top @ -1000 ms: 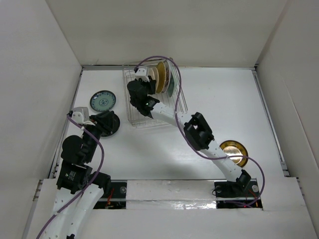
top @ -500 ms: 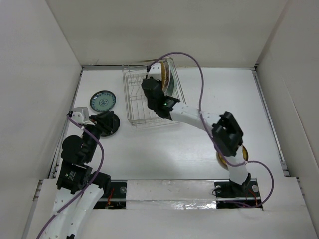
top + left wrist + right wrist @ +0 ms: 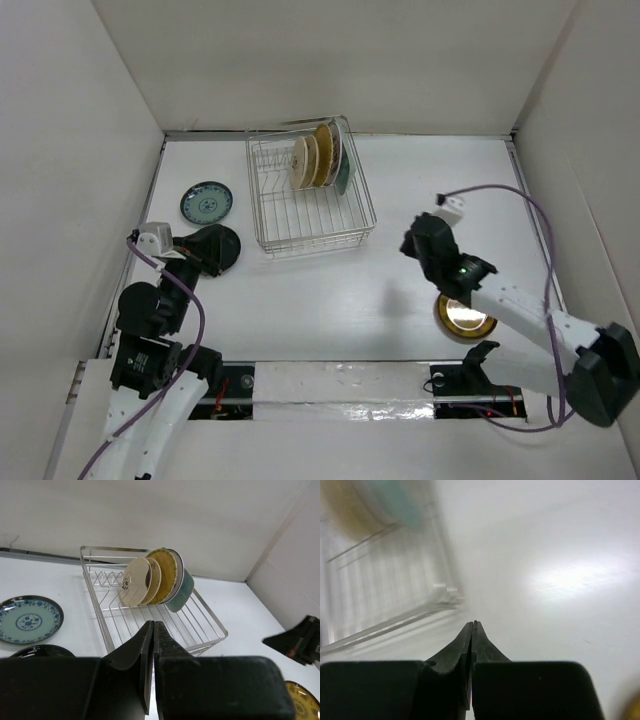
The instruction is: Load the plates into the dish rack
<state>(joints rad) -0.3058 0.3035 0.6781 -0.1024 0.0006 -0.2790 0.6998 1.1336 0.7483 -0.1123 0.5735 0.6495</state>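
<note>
The dish rack [image 3: 318, 247] stands at the back centre and holds several upright plates [image 3: 318, 158]. From the left wrist I see a cream plate with a dark patch [image 3: 135, 581], a woven yellow plate [image 3: 166, 569] and a pale green one [image 3: 183, 587] in the rack [image 3: 96, 609]. A blue-patterned plate [image 3: 206, 202] and a black plate [image 3: 222, 247] lie flat to the left of the rack. A dark-and-gold plate [image 3: 467, 317] lies at the right, partly under my right arm. My left gripper [image 3: 212, 248] is shut and empty over the black plate. My right gripper [image 3: 418, 243] is shut and empty, right of the rack.
White walls close in the table on three sides. The right wrist view is blurred, with the rack's corner [image 3: 442, 592] at its left. The blue-patterned plate [image 3: 27, 620] and the black plate's rim [image 3: 40, 651] show low on the left in the left wrist view.
My right arm has pulled out of the rack and swung back to the right, leaving a cream plate standing among the others. The left arm has barely shifted.
</note>
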